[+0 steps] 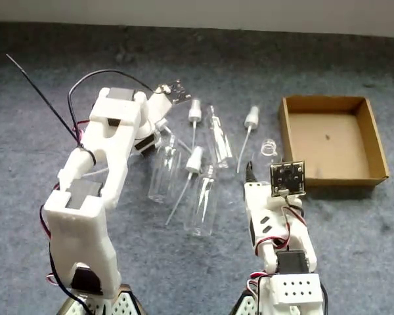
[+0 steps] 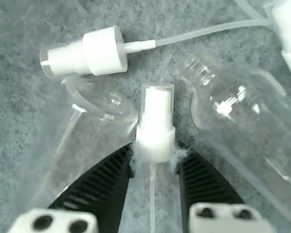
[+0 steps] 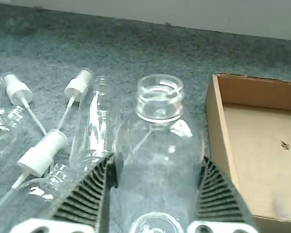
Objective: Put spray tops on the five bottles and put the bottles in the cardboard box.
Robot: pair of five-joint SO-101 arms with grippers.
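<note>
— Where was the spray top?
— The left gripper was closing on it, tube trailing toward the wrist
— And the bottle?
— The right gripper clamped it, open neck pointing away, well right of that top

Left arm and right arm: white blocky shells. Left has loose black and red cables. Right has red/black wires and a hole grid on the base block. Gripper fingers black, ribbed.
</note>
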